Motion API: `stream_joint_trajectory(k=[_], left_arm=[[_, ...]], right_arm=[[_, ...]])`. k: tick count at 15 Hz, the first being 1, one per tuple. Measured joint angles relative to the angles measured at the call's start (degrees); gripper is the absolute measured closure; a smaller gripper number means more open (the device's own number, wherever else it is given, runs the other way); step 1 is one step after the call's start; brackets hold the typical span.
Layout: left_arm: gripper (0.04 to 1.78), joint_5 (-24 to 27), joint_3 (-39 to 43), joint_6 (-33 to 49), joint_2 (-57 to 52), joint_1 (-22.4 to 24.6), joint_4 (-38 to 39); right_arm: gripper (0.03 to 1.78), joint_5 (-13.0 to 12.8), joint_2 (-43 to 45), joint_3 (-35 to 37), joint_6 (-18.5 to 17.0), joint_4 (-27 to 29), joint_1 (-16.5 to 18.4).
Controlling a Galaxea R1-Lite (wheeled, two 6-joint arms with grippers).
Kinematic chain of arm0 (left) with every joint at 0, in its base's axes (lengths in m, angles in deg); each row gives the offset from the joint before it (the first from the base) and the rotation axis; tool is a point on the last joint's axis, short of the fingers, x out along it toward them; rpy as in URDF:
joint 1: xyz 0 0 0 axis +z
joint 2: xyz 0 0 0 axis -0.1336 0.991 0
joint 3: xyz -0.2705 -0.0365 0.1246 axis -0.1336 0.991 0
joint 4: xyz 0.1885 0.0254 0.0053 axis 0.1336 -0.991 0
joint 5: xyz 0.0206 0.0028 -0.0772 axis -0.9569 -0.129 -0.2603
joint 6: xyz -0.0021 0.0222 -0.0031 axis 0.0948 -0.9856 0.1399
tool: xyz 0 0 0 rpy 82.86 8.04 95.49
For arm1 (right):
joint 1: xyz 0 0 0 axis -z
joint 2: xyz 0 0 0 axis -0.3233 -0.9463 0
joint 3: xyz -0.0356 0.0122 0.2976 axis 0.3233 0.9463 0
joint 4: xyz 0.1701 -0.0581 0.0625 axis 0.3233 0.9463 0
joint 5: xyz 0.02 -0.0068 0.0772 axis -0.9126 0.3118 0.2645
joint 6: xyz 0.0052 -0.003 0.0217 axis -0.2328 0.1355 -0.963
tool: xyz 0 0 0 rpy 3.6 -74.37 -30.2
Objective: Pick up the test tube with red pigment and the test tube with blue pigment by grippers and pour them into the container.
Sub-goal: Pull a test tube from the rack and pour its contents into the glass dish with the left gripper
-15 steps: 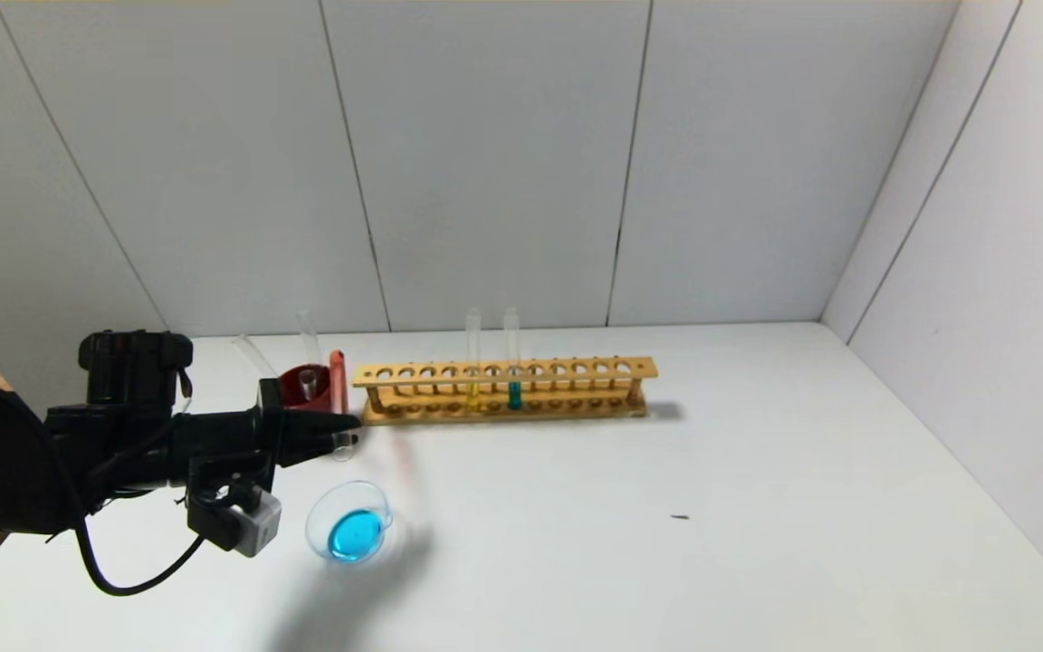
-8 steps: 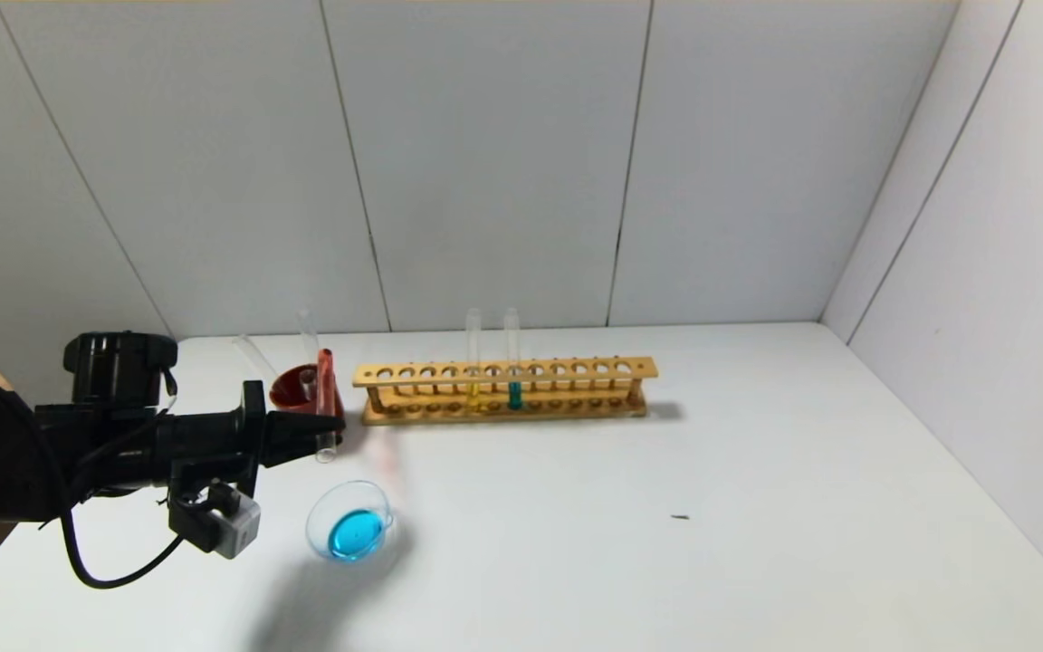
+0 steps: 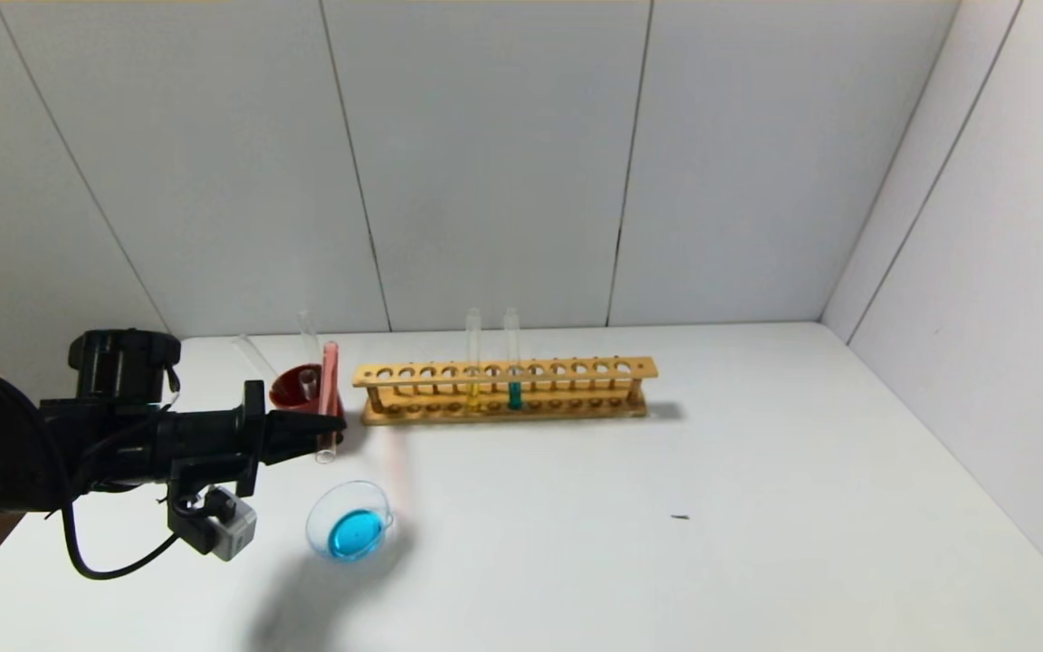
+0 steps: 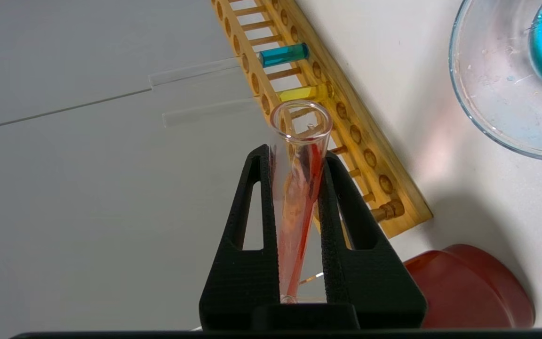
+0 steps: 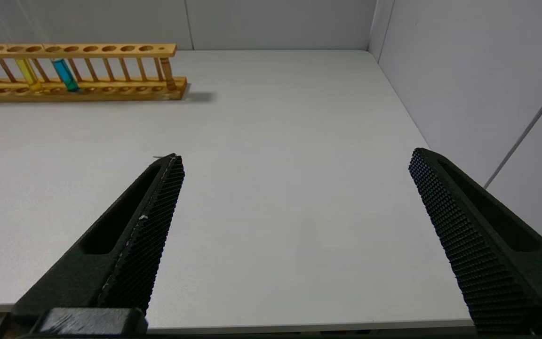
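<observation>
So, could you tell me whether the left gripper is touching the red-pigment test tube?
Touching: in the left wrist view, the left gripper clamps the test tube with red pigment between both fingers.

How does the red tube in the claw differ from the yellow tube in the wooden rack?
The red tube is clamped in the left gripper above the table, mouth tipped downward; the yellow tube stands upright in the rack, untouched. The red liquid is smeared in a streak along the glass, while the yellow sits pooled at the bottom. Both are slender clear glass tubes.
</observation>
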Motion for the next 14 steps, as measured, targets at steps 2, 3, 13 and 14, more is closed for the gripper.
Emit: stream_joint_trajectory(k=[2,3,13,14], left_arm=[[1.52,0.10,-0.04,-0.24,0.20,-0.02,0.00],[1.52,0.29,-0.01,-0.41,0.28,-0.02,0.00],[1.52,0.88,-0.87,-1.97,1.13,0.38,0.02],[1.52,0.88,-0.87,-2.29,1.13,0.39,0.02]], right_arm=[[0.06,0.02,0.00,0.00,0.00,0.00,0.00],[0.06,0.02,0.00,0.00,0.00,0.00,0.00],[0.06,0.02,0.00,0.00,0.00,0.00,0.00],[0.06,0.00,0.00,0.00,0.00,0.00,0.00]])
